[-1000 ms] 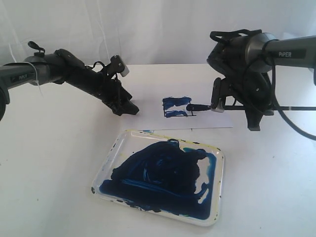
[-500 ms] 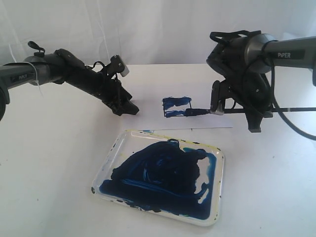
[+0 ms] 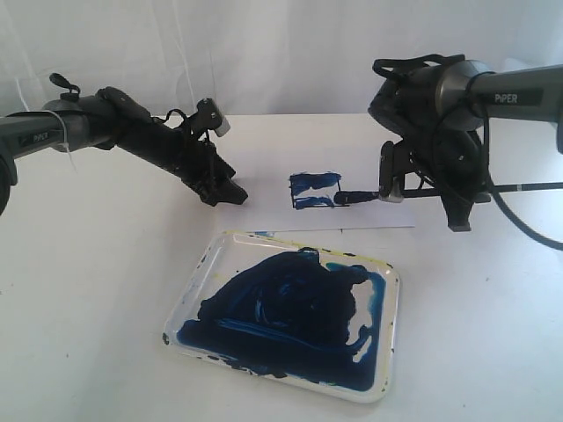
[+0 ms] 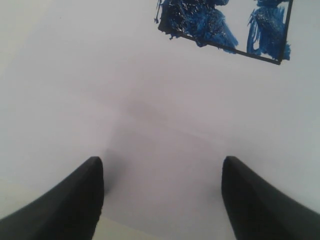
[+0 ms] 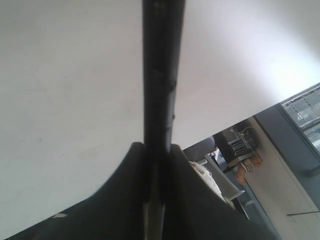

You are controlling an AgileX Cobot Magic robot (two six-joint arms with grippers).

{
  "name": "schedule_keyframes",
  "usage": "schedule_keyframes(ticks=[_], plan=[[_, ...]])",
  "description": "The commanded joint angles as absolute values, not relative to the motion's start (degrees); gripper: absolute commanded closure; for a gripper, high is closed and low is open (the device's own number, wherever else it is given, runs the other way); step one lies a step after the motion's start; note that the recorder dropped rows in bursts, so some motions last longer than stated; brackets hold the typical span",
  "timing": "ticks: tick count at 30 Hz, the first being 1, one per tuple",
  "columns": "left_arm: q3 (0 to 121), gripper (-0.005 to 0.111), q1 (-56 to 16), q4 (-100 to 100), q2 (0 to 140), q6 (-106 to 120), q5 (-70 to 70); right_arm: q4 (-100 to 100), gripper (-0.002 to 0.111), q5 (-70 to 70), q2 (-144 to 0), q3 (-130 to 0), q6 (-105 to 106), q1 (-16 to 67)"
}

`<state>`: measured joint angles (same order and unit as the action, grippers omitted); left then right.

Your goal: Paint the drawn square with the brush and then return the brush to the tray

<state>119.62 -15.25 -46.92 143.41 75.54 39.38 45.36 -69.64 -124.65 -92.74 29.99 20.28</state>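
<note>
Bench (image 3: pixel 88 290) is plain white w/ a matte top, and a white backdrop (image 3: pixel 264 53) is hung behind it. A paper sheet (image 3: pixel 378 215) is laid flat near the middle of the bench. The square (image 3: pixel 315 189) is drawn on that sheet. Blue is smeared along its far and near bands, and a bare white strip is left between them. In the left wrist view the square (image 4: pixel 225 25) is seen as two blue patches inside the black outline, w/ paint slopped a bit over the edge.

The tray (image 3: pixel 190 301) is set on the bench just in front of the paper. It's mostly flooded w/ dark blue, and specks are dotted along the rim.

The left claw (image 3: pixel 230 192) is parked low over the paper, to the left of the square. The jaws are spread wide and nothing is held between them (image 4: pixel 161 165).

The brush (image 3: pixel 362 194) is clamped in the right claw (image 3: pixel 387 186) and held roughly level. Its tip is put at the square's right edge, near the lower corner. Whether the bristles are actually on the paper can't be told. In the right wrist view the handle (image 5: pixel 161 75) is seen pinched between both fingers (image 5: pixel 157 165). Past the bench edge a bit of room is caught, w/ some gear (image 5: pixel 240 150) and window-like panes (image 5: pixel 305 115), too blurry to be named.
</note>
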Motion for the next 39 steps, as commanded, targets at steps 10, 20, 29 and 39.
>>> schedule_keyframes(ticks=[10, 20, 29, 39], plan=[[119.4, 0.037, -15.4, -45.9, 143.6, 75.3, 40.4, 46.4, 0.108, -70.0, -124.6, -92.5, 33.7, 20.0], [119.4, 0.037, -15.4, -45.9, 143.6, 75.3, 40.4, 45.9, 0.108, -70.0, -124.6, -92.5, 28.7, 20.0], [119.4, 0.037, -15.4, -45.9, 143.6, 75.3, 40.4, 45.6, 0.108, -70.0, -124.6, -92.5, 26.8, 20.0], [119.4, 0.037, -15.4, -45.8, 143.6, 75.8, 40.6, 44.9, 0.108, -70.0, -124.6, -92.5, 32.4, 20.0]])
